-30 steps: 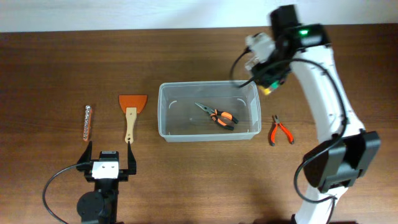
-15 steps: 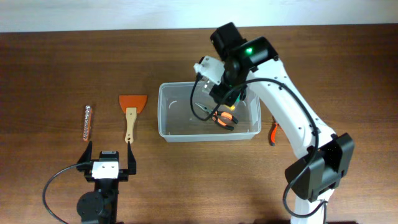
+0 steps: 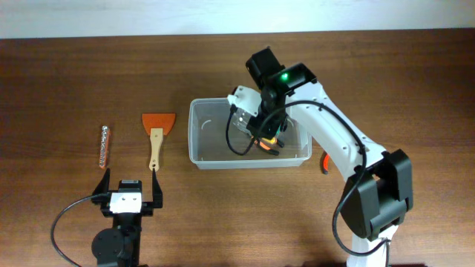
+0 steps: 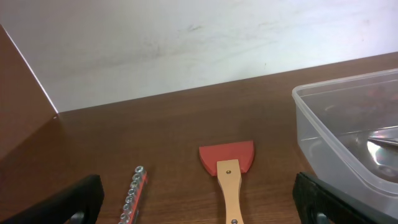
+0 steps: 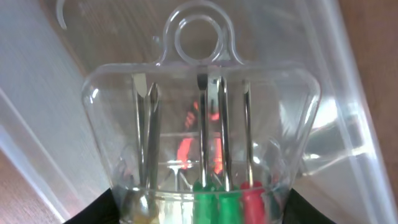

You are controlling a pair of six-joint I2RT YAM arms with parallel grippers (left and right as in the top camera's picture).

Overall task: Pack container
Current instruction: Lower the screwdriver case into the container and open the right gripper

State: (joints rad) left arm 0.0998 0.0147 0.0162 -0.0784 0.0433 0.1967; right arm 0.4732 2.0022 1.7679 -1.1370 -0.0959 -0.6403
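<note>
Container, a clear rectangular plastic bin with rounded corners [image 3: 211, 141], sits at the middle of the brown wooden worktop [image 3: 59, 89], with black-and-orange-handled pliers [image 3: 273, 142] lying inside. The right gripper [image 3: 258, 124] hangs over the bin's right half, its jaws clamped on a clear plastic hang-tab case of small screwdrivers [image 5: 199, 124]. Near the worktop's front-left edge the left gripper [image 3: 130, 184] stands with jaws wide apart, and an orange scraper with a wooden handle [image 3: 156, 135] and a strip of bits [image 3: 105, 146] lie just beyond it

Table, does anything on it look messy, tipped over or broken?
Nothing stands out. The container sits flat with nothing spilled around it. The scraper and the strip of bits lie straight beside it. The right hand holds a clear screwdriver pack over the container, and it looks whole.
</note>
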